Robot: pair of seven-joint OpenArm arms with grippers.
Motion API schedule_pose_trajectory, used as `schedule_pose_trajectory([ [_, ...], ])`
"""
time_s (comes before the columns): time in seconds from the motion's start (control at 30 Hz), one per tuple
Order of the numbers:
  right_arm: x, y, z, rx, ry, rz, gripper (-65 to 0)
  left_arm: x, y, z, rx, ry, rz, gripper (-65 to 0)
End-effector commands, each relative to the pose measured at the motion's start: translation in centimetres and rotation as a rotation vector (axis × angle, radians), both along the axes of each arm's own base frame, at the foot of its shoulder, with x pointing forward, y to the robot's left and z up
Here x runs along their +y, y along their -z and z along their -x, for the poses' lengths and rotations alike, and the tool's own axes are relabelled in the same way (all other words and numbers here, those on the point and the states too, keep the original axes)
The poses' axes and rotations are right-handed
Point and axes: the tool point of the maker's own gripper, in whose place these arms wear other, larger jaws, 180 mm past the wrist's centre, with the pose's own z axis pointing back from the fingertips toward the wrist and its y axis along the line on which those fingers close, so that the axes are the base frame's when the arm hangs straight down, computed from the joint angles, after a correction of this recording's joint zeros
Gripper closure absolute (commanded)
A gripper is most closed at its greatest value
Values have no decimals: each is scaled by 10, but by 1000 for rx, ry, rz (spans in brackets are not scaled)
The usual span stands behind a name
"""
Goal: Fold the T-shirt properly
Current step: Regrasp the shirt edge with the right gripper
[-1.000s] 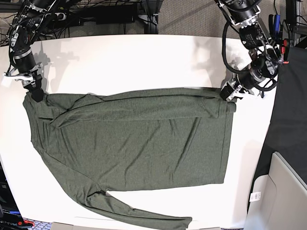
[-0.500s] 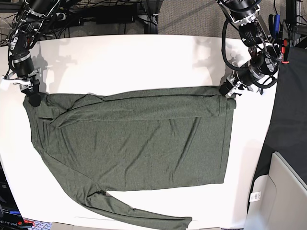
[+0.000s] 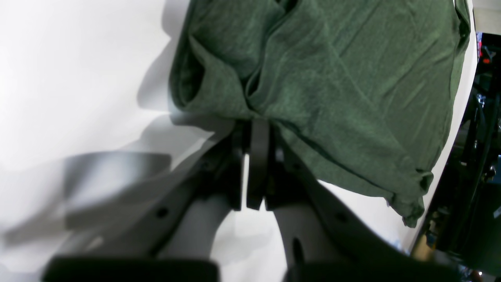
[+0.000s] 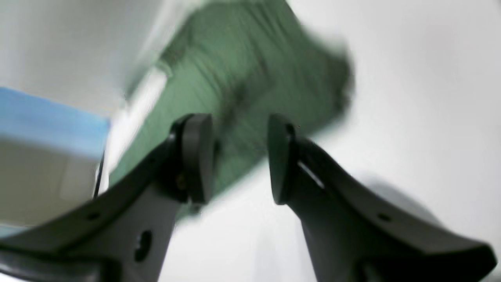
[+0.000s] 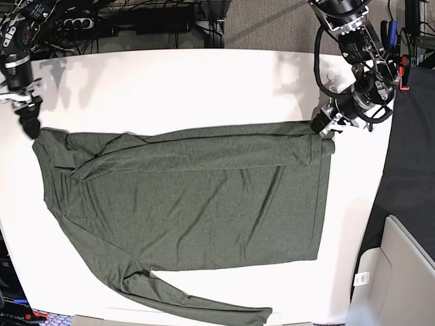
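Spread flat on the white table – the T-shirt, dark olive green, body running left to right across the middle. Far edge doubled over toward the near side, with the far sleeve laid along that fold. Near sleeve not yet folded, trailing out past the near edge of the body toward the right.

At the far-right corner of the cloth: the left gripper, jaws pressed fully together, tips touching the bunched hem. Impossible to tell from the wrist view whether any fabric is pinched between them.

At the far-left corner: the right gripper, just off the edge of the cloth, jaws moderately apart with nothing between them – only blurred green fabric beyond.

Likely step: the far-side fold is laid down and being gripped at its edge. Probably calls next for the right gripper to close on the far-left corner while the left stays at the far-right corner, keeping the thin knit smooth and the edges lined up.
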Motion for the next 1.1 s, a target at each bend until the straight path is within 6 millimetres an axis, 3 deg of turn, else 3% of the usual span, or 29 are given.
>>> schedule_pose_trajectory([
  [0.0, 1, -13, 3, -29, -10, 44, -238, 3, -11, -8, -39, 0, -6, -1],
  [0.13, 2, -26, 0, -19, -2, 166, -238, 2, -10, -7, -37, 3, -6, -1],
  [0.47, -44, -13, -18, 159, 194, 281, -238, 1, -4, 1, -16, 7, -2, -1],
  [0.77, -37, -1, -54, 286, 140, 453, -239, 2, -3, 3, -11, 3, -3, -1],
  [1.07, -26, 19, -53, 354, 145, 411, -240, 2, -3, 3, -11, 3, -3, -1],
])
